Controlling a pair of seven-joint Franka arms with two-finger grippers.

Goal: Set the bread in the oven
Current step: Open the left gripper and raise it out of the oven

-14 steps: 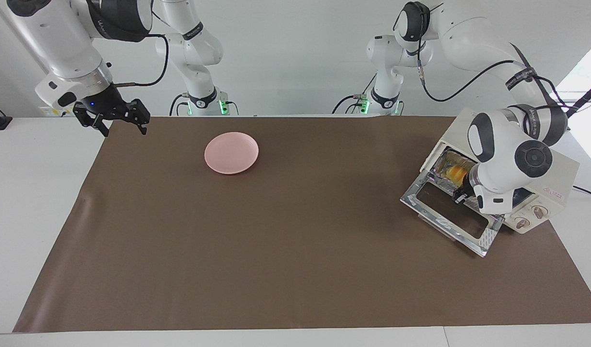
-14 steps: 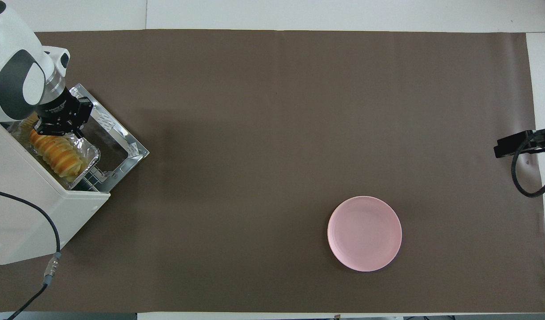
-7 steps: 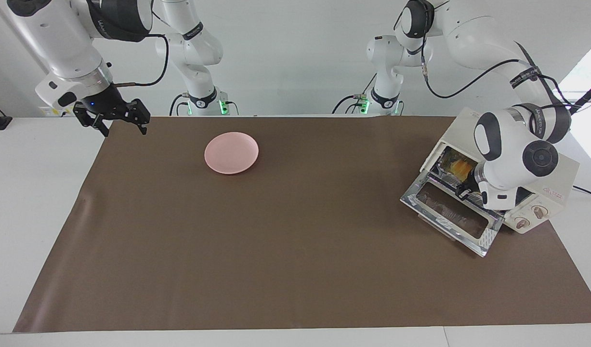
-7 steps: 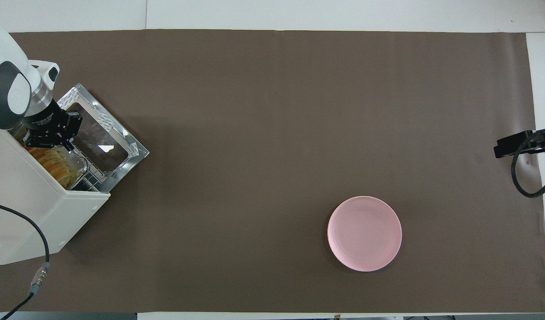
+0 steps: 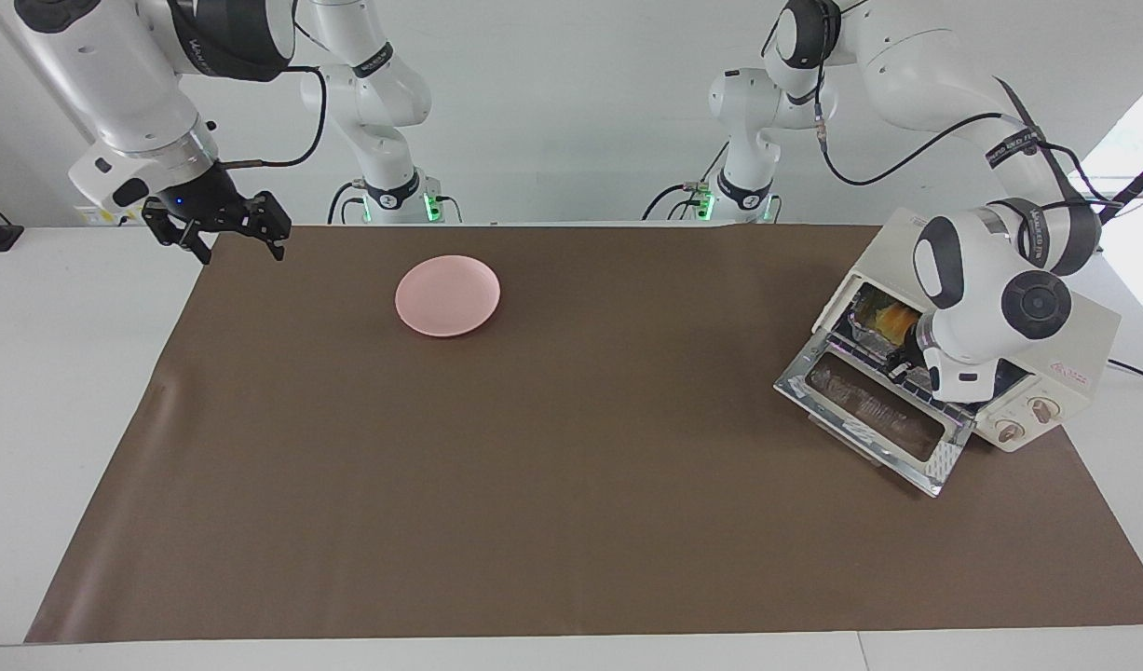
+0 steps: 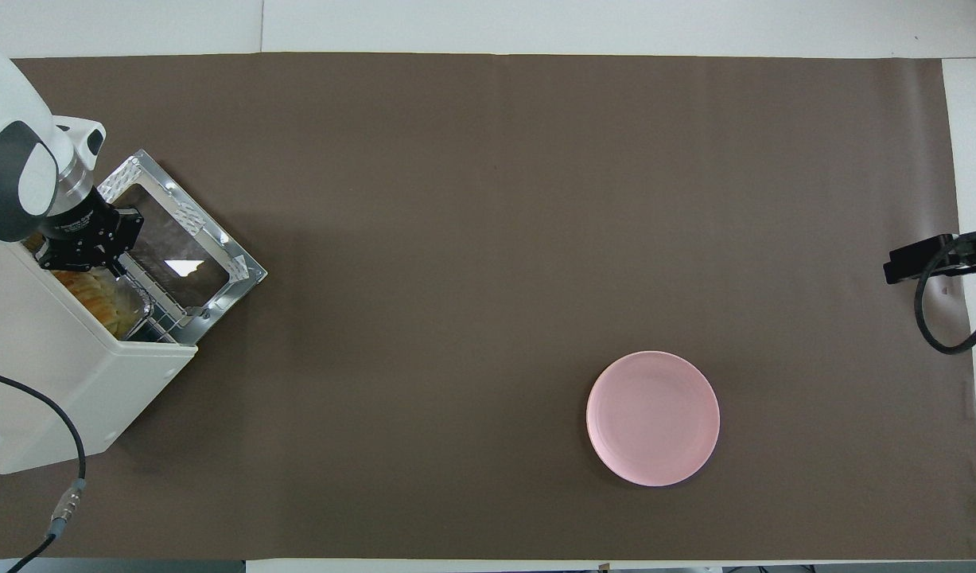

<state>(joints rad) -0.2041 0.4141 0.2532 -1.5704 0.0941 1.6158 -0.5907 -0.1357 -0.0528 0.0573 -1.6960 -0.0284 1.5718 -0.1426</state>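
The cream-white oven (image 5: 1069, 340) (image 6: 50, 382) stands at the left arm's end of the table, its glass door (image 5: 869, 415) (image 6: 181, 255) dropped open. Inside, the golden bread (image 5: 892, 321) (image 6: 98, 293) lies on a crinkled foil tray (image 6: 134, 301), mostly under the oven's roof. My left gripper (image 5: 899, 362) (image 6: 72, 263) is shut at the oven's mouth, over the door's hinge edge and against the tray's rim. Whether it pinches the rim I cannot tell. My right gripper (image 5: 236, 244) (image 6: 913, 263) waits open in the air over the mat's edge at the right arm's end.
A round pink plate (image 5: 447, 295) (image 6: 653, 418) sits bare on the brown mat (image 5: 534, 466), toward the right arm's end and near the robots. The oven's power cable (image 6: 66, 446) trails off the table at the left arm's end.
My left gripper has gone toward the oven's inside, and the tray with the bread has slid deeper in, so less bread shows from above. The right arm has not moved.
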